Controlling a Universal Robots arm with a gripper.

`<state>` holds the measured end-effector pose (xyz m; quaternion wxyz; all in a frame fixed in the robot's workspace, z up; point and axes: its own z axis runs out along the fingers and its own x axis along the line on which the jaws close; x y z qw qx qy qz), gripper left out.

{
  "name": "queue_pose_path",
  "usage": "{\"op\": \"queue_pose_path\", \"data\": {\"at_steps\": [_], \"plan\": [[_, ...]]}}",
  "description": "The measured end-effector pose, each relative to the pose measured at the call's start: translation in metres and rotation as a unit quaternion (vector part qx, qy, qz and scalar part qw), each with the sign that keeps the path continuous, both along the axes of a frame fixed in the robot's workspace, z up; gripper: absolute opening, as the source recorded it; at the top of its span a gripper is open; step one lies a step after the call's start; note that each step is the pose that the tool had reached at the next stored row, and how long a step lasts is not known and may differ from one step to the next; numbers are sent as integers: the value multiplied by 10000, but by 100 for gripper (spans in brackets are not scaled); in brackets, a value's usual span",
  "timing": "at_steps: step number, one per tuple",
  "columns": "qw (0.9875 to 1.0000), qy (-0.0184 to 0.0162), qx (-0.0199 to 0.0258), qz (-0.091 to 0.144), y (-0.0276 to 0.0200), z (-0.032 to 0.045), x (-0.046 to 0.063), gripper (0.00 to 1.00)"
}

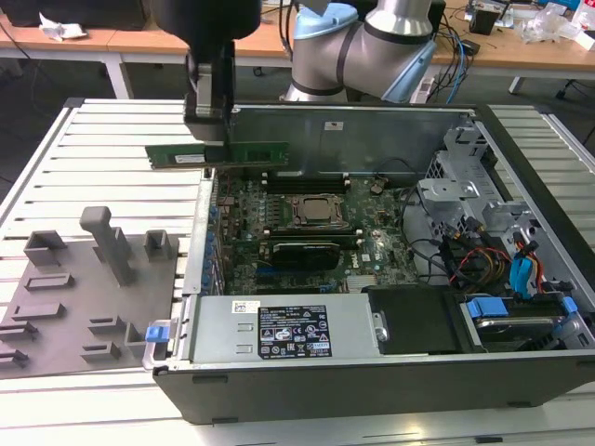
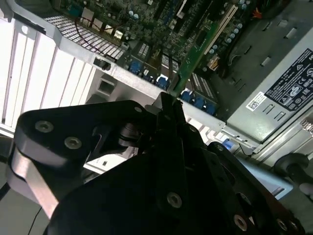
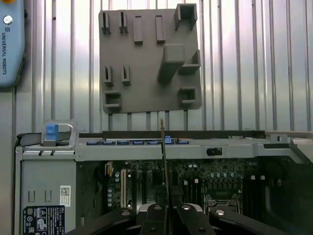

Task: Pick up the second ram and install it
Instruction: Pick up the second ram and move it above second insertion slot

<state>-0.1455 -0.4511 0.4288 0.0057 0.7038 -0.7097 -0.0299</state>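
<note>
Jaws pinch the second ram (image 1: 256,154) mid-length, level above the case (image 1: 353,386).

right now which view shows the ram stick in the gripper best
The exterior view: the second ram shows its long flat green face, clamped in the gripper. In the first wrist view it is edge-on, just a thin strip; in the second its green face is at a slant.

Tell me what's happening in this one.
The robot arm's pincer is shut on the second RAM stick and holds it level in the air. The stick is about over the wall of the open computer case on the exterior view's left, between the grey plastic tray and the motherboard. The stick is not yet seated in a slot.
</note>
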Motion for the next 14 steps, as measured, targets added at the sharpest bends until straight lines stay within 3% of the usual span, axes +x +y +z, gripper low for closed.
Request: {"op": "queue_pose_path", "data": {"at_steps": [3, 6, 9, 11, 12, 14], "plan": [[10000, 1, 0, 0, 46, -4, 70, 14], [10000, 2, 1, -1, 159, -17, 202, 14], [10000, 7, 4, -13, 228, -63, 278, 14], [10000, 10, 17, -19, 252, -83, 314, 14], [10000, 14, 45, -20, 289, -101, 362, 14], [10000, 17, 54, -20, 335, -118, 424, 14]]}}
